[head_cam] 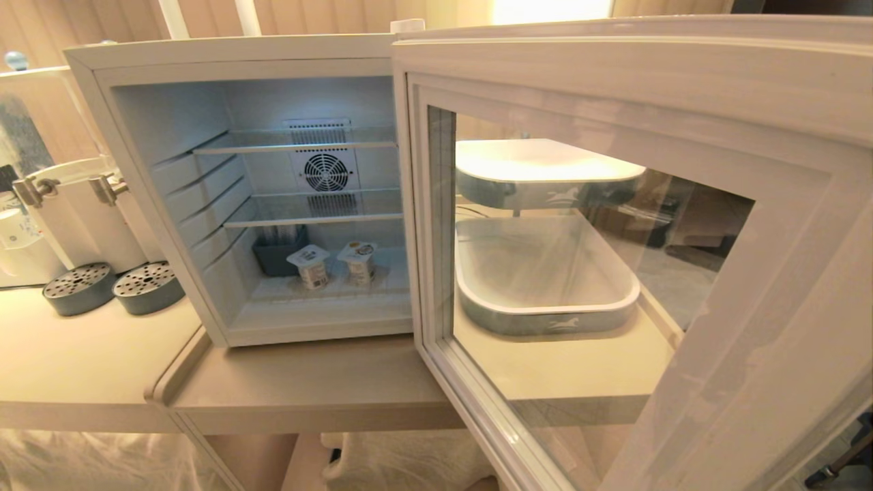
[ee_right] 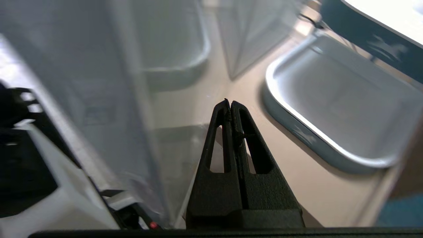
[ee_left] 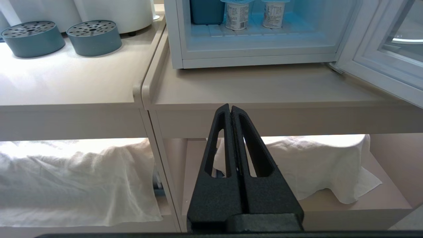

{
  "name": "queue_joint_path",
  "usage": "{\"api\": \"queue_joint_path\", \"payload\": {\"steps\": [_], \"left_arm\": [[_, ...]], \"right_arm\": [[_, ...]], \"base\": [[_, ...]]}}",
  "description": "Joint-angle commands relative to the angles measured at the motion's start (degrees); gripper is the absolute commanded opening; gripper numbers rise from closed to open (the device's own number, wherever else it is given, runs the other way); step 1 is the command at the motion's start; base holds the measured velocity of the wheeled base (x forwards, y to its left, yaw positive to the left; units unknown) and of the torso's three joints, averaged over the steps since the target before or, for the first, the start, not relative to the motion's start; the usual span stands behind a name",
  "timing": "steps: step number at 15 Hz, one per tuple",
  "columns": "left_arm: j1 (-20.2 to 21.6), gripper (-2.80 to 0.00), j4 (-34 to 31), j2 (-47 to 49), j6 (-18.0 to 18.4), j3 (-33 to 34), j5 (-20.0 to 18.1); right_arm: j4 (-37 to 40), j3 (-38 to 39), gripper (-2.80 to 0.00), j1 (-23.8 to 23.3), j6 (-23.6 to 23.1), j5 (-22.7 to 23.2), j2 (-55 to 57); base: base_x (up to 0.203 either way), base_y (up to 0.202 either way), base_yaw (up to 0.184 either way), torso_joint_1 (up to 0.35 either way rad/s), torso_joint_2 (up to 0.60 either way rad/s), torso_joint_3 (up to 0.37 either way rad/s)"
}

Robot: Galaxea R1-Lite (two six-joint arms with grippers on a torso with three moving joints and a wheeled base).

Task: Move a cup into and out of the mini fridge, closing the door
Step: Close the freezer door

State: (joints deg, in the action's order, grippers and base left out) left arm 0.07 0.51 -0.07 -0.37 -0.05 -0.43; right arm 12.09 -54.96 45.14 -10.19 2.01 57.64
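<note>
Far left on the beige countertop [head_cam: 89, 354]: two round grey-blue perforated drip trays [head_cam: 112, 288] under white cylindrical dispensers [head_cam: 82, 211], no part of the job. Low in front of that counter, parked: the black left gripper [ee_left: 230, 107], fingers pressed together on nothing. Next along, the white boxy mini fridge [head_cam: 239, 54], standing open, glass shelves bare, lit fan at the back; on its floor two small white foil-lidded yoghurt-style cups [head_cam: 334, 262] side by side, just beside a dark grey-blue box [head_cam: 276, 256]. Further right, the pale framed glass door [head_cam: 614, 88], swung wide toward the camera; seen through the pane, a shallow grey-blue tray [head_cam: 477, 300] with a white rim, empty, under a second raised one. Rightmost, the black right gripper [ee_right: 229, 101], likewise clamped shut and empty, beside the door's outer side over the counter near that tray. Likely in hand: the closing step, cups resting inside. Next call, probably: pressing the closed fingertips against the door's outer face and sweeping it round toward the cabinet until seated.
</note>
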Motion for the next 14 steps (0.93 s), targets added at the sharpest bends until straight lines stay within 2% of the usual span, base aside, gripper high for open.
{"api": "queue_joint_path", "payload": {"steps": [1, 5, 6, 11, 12, 14], "left_arm": [[0.01, -2.80, 0.02, 0.07, -0.04, 0.05, -0.01], [0.01, -2.80, -0.07, 0.07, 0.01, -0.04, -0.01], [0.01, -2.80, -0.07, 0.07, 0.01, -0.04, -0.01], [0.01, -2.80, -0.07, 0.07, 0.01, -0.04, -0.01], [0.01, -2.80, -0.07, 0.07, 0.01, -0.04, -0.01], [0.01, -2.80, -0.07, 0.07, 0.01, -0.04, -0.01]], "right_arm": [[-1.66, 0.05, -2.80, 0.58, 0.35, 5.41, -0.84], [-3.28, -1.03, -2.80, 0.59, 9.65, 22.03, -4.29], [-3.29, -1.10, -2.80, 0.64, 11.02, 24.89, -4.58], [-3.49, -1.02, -2.80, 0.50, 11.53, 23.93, -1.99], [-4.19, -1.35, -2.80, 0.43, 11.80, 22.24, -0.34], [-10.97, -1.90, -2.80, 0.55, 12.99, 17.47, 4.62]], "base": [[0.000, 0.000, 0.000, 0.000, 0.00, 0.000], [0.000, 0.000, 0.000, 0.000, 0.00, 0.000], [0.000, 0.000, 0.000, 0.000, 0.00, 0.000], [0.000, 0.000, 0.000, 0.000, 0.00, 0.000], [0.000, 0.000, 0.000, 0.000, 0.00, 0.000], [0.000, 0.000, 0.000, 0.000, 0.00, 0.000]]}}
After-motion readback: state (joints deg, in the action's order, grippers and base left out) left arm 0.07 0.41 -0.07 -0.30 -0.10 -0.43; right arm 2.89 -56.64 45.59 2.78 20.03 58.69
